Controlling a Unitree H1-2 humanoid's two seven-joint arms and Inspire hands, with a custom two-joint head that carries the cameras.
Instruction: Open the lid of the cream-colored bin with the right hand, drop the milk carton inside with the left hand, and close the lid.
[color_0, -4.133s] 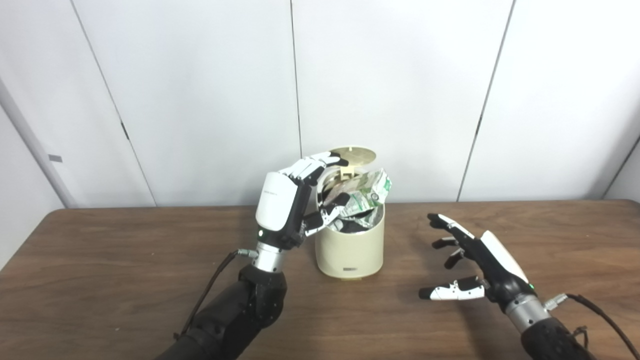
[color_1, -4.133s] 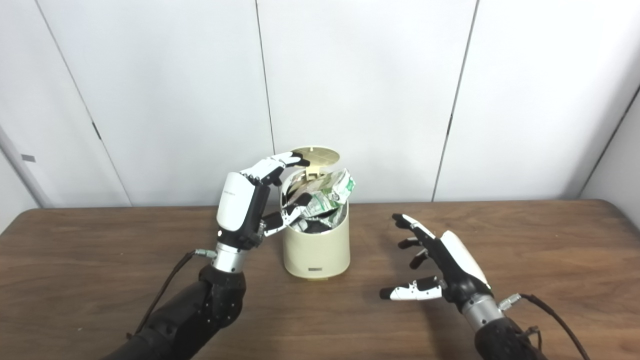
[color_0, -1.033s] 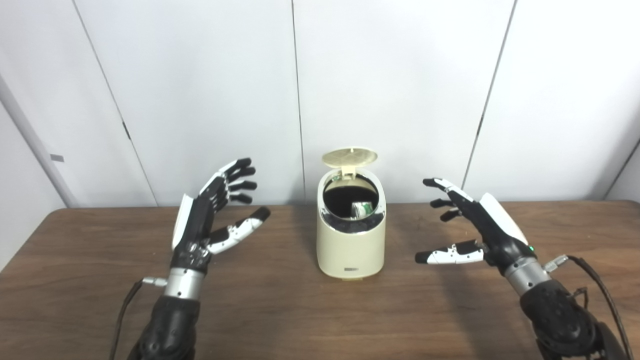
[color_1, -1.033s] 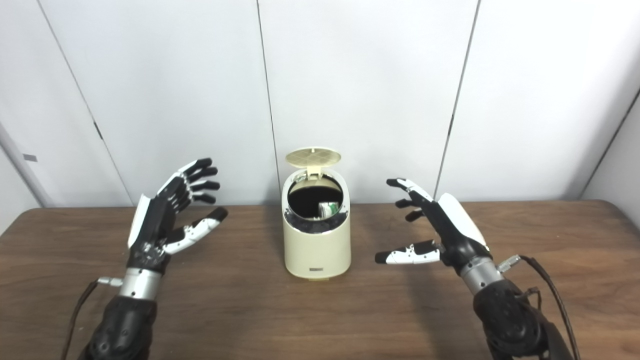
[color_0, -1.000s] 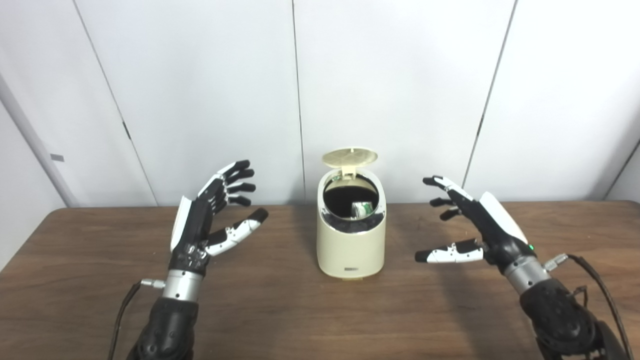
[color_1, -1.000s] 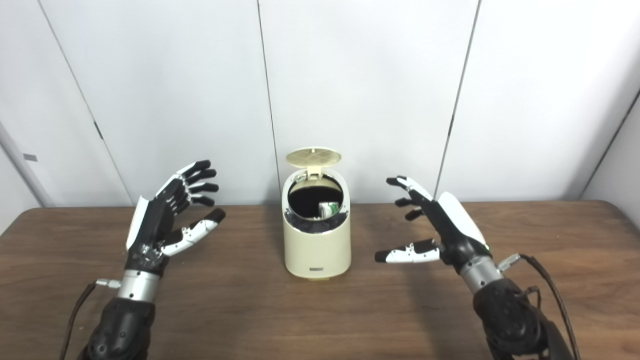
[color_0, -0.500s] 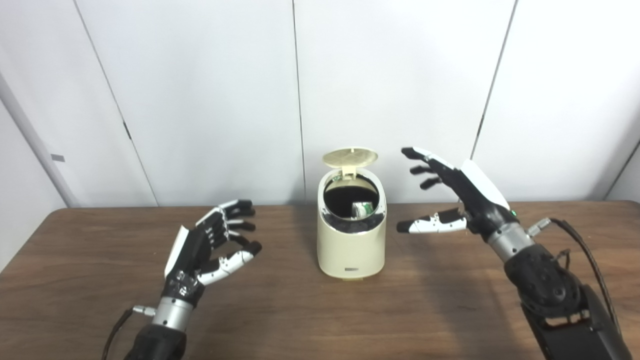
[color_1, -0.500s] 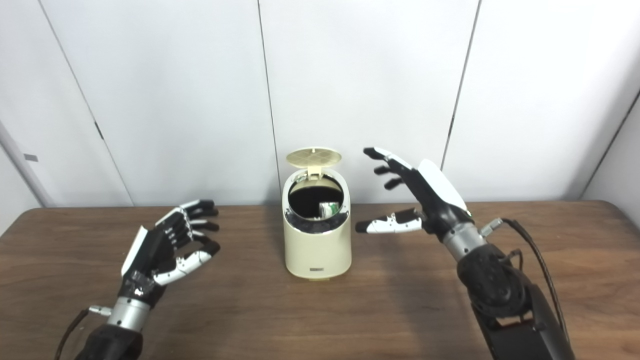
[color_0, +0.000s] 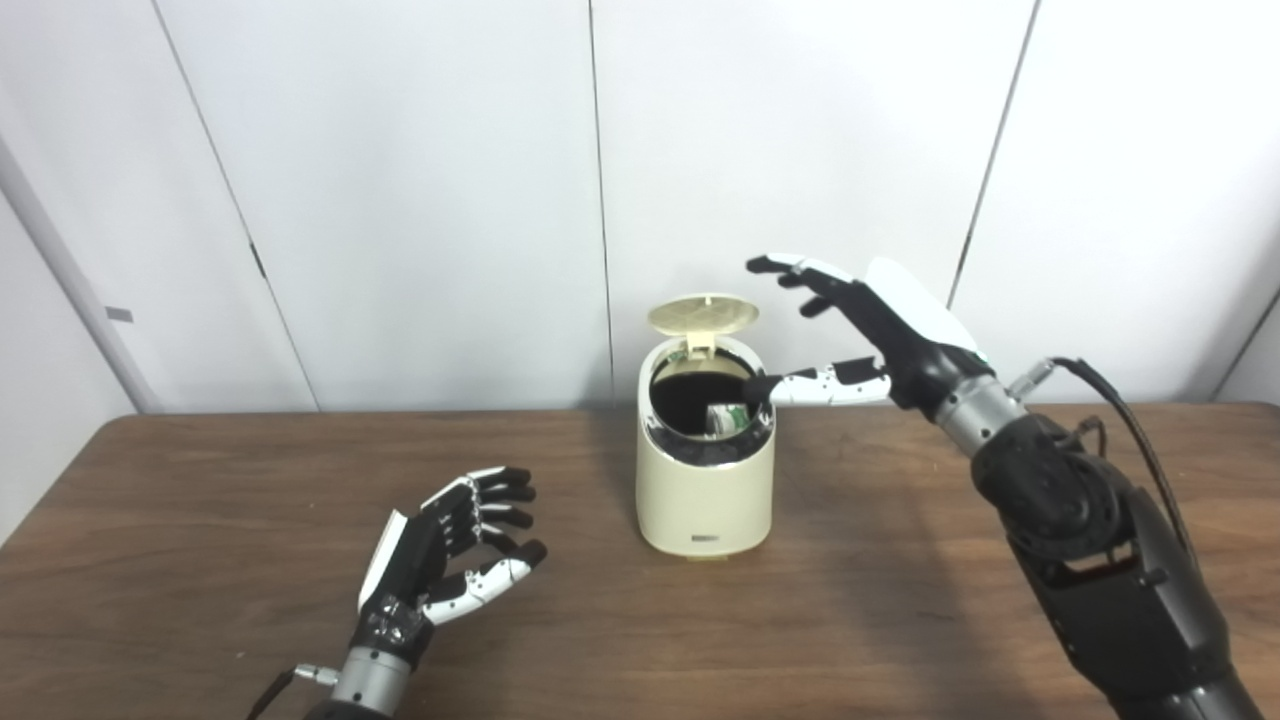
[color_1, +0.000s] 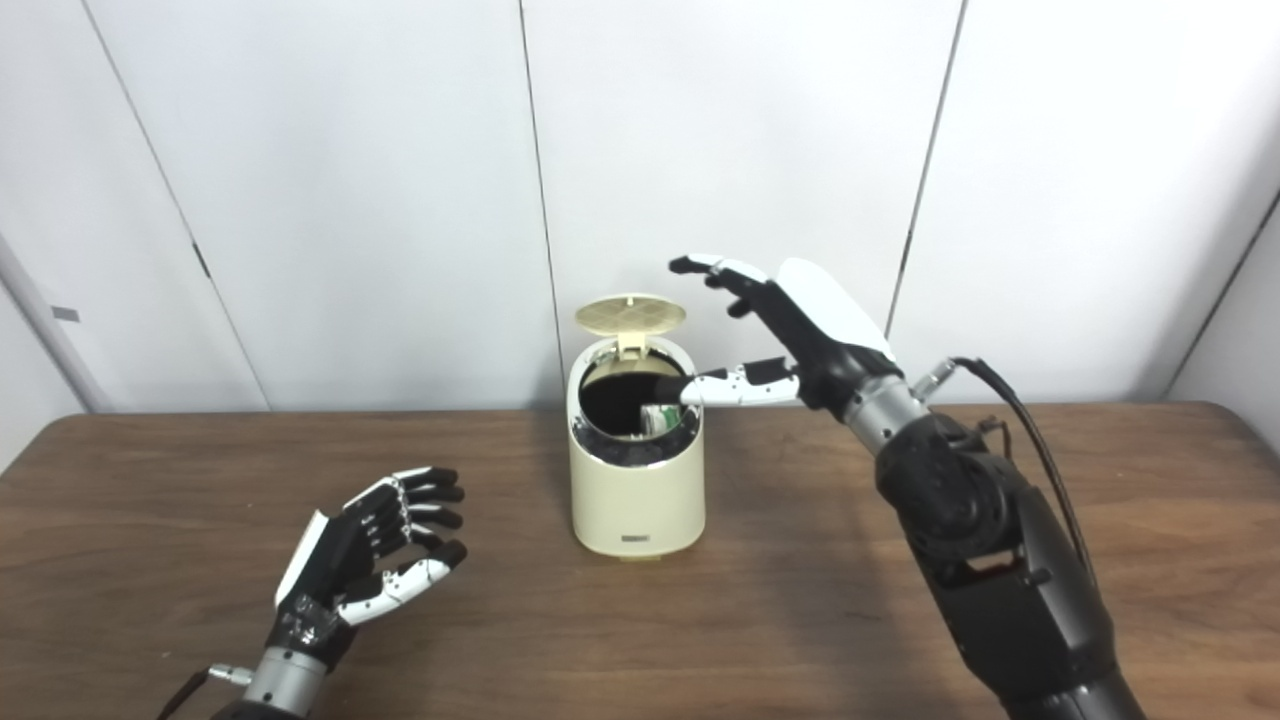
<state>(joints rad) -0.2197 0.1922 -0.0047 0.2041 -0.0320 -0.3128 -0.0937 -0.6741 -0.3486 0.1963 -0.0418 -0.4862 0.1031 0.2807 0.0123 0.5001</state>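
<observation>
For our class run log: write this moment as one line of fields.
lid: up | milk carton: inside bin | right robot hand: open, raised beside lid | left robot hand: open, empty

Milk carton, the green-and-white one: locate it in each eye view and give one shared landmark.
Left eye view: green-and-white milk carton inside the cream-colored bin, right of centre.
Right eye view: same carton, at picture centre.
Shared landmark: the raised round cream lid, directly above.

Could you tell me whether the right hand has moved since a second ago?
Yes. The right hand has risen and swung left toward the bin, now beside its raised lid.
</observation>
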